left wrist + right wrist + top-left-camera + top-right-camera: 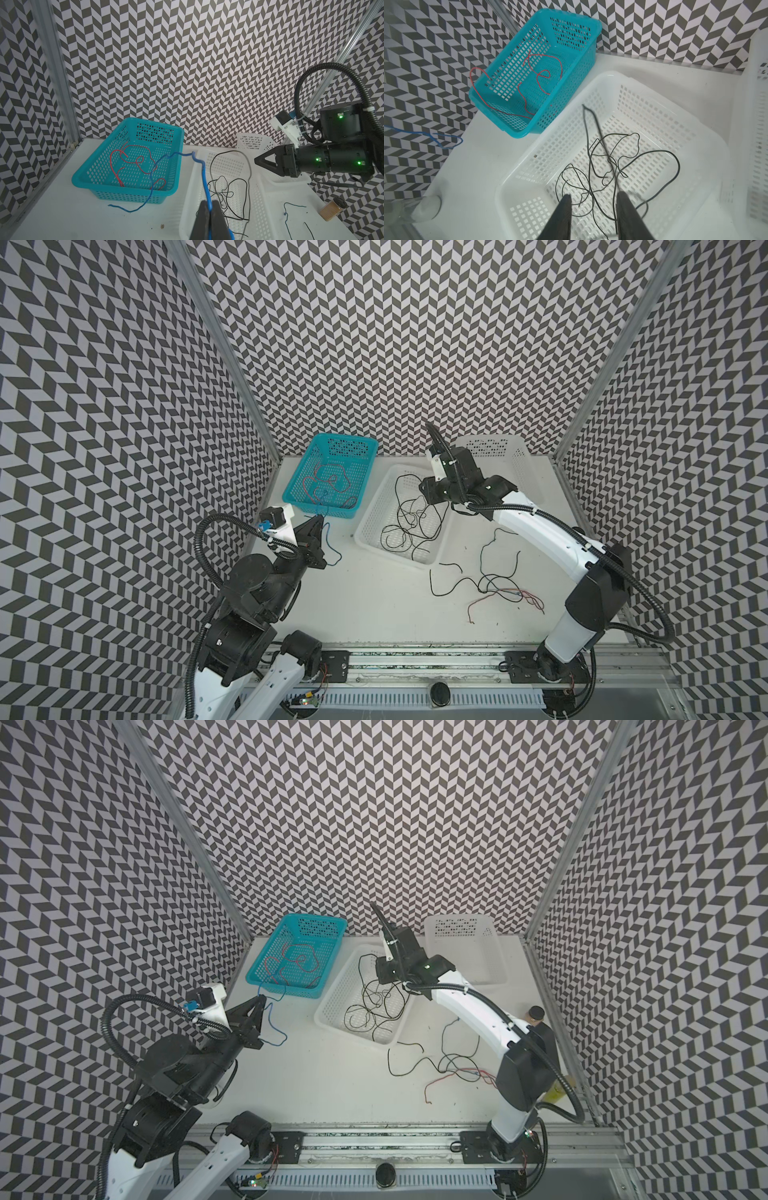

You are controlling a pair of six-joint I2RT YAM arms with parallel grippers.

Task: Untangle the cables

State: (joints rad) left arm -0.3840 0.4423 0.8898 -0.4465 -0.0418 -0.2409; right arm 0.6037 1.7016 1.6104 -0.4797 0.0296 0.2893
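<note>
Ideally the left hand [210, 204], clamped on the blue cable [202, 172] near the counter's left edge, lifts its tail clear of the teal basket [128, 197] rim before dropping it in, while the right hand [593, 194], parted, hangs over the black cables [589, 158] in the white basket [529, 164].

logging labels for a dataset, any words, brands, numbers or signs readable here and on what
No text can be read in any view.
teal basket, white basket: plain, no print shows.
small jar: any label is too small to tell.
</note>
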